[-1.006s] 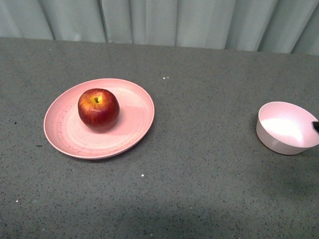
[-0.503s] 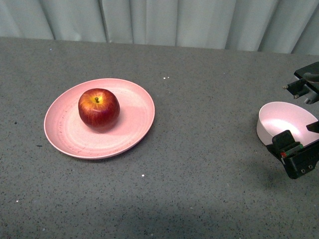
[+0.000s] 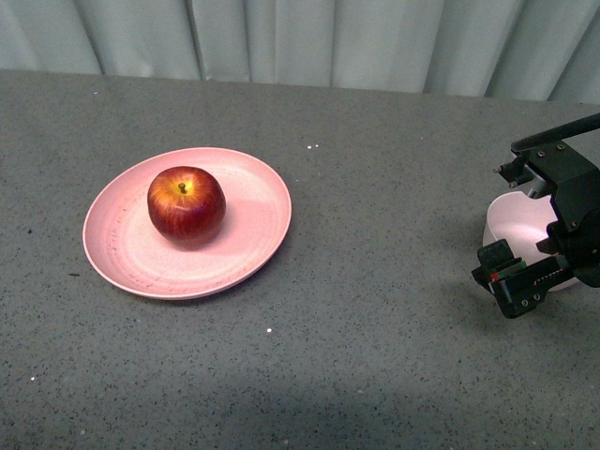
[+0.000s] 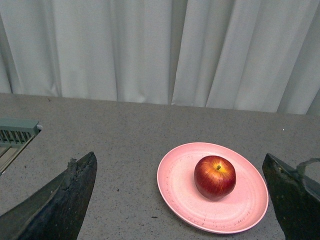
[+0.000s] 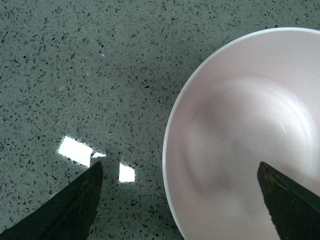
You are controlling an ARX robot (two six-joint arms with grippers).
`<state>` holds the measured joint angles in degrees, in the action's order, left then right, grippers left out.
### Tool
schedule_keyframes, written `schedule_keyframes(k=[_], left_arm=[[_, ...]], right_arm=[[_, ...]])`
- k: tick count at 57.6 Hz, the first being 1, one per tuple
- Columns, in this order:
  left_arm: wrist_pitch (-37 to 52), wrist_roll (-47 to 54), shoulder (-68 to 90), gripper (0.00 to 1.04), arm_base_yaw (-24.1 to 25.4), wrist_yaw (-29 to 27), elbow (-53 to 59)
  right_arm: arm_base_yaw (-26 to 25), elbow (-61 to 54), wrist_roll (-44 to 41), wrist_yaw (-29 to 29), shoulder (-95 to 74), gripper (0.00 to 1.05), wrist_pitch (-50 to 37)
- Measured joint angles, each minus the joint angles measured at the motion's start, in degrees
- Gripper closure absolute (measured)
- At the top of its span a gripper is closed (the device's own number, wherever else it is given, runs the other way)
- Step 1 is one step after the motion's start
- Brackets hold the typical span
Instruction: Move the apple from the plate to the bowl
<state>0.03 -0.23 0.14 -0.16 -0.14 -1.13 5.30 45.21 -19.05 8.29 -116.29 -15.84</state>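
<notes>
Apple, round, glossy dark red, sits on the wide salmon-pink plate on your speckled grey counter; your right claw hangs open beside the small pale-lilac bowl. Left wrist: left claw open, facing the apple. Right wrist: fingers straddle the bowl's rim.

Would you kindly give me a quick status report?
Left gripper open, empty. Right gripper open, over bowl edge. Apple on plate, untouched. Nothing between plate and bowl.
</notes>
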Motion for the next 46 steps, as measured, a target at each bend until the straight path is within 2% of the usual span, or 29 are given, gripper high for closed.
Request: schedule_keyframes(k=[9, 19, 28, 31, 46], left_arm=[[0.0, 0.0, 0.0, 0.07, 0.0, 0.0, 0.0], [0.0, 0.0, 0.0, 0.07, 0.0, 0.0, 0.0], [0.0, 0.0, 0.0, 0.07, 0.0, 0.0, 0.0], [0.0, 0.0, 0.0, 0.07, 0.0, 0.0, 0.0], [0.0, 0.0, 0.0, 0.07, 0.0, 0.0, 0.0]], right_arm=[[-0.02, 0.5, 0.39, 0.39, -0.42, 0.4, 0.09], [-0.02, 0.87, 0.87, 0.44, -0.42, 0.77, 0.26], [-0.07, 0.87, 0.85, 0.37, -0.42, 0.99, 0.22], [-0.07, 0.94, 0.74, 0.22, -0.42, 1.04, 0.17], [0.09, 1.16, 0.2, 0.63, 0.68, 1.04, 0.9]])
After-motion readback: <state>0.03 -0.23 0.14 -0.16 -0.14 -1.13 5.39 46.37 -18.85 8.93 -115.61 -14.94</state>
